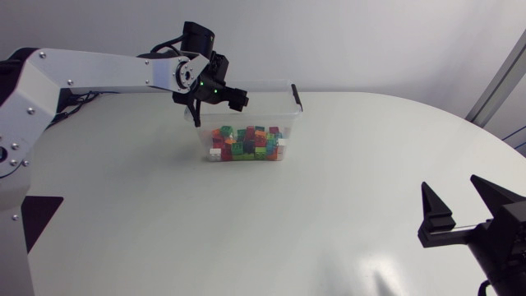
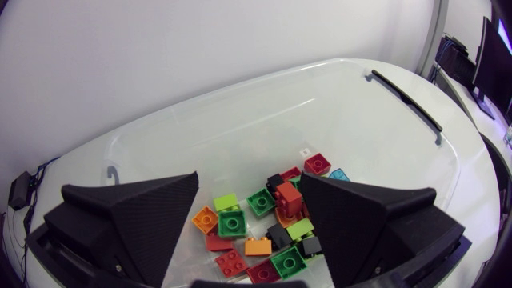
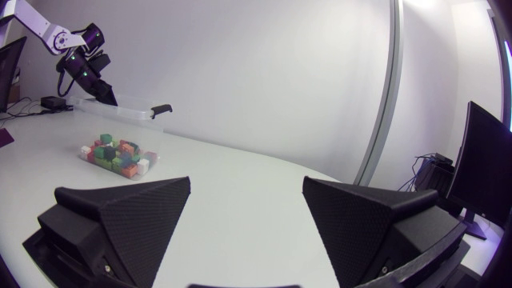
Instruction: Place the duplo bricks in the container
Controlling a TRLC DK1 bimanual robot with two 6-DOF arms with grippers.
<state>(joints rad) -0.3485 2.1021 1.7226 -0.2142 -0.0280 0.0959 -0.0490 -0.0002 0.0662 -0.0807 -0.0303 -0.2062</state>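
1. The clear plastic rectangular container point(image 1: 246, 111) stands upright with its mouth open to the ceiling, at the far middle of the table. Its long axis runs left to right, with a black clip handle point(image 1: 296, 96) on its right end.
2. The mixed-colour plastic duplo bricks point(image 1: 246, 144) lie in a loose heap on the container's floor, red, green, orange, black and a few pale ones. They are jumbled at all angles, some stud-up and some tipped, so I can't read one common direction for them.
3. My left gripper point(image 1: 216, 107) hangs over the far left part of the container, above its rim. In the left wrist view, the left gripper point(image 2: 248, 178) is spread wide and holds nothing. The bricks point(image 2: 272, 216) show below the gap, inside the container's wall point(image 2: 240, 120).
4. My right gripper point(image 1: 450, 185) sits at the near right of the table, well apart from the container. In its own view, the right gripper point(image 3: 246, 182) is released and empty, looking across at the container point(image 3: 120, 128) and the bricks point(image 3: 116, 154).
5. Nothing stands between the right gripper and the container.
6. The white round-edged table point(image 1: 329, 214) is smooth and matte, and a plain pale wall stands behind it.
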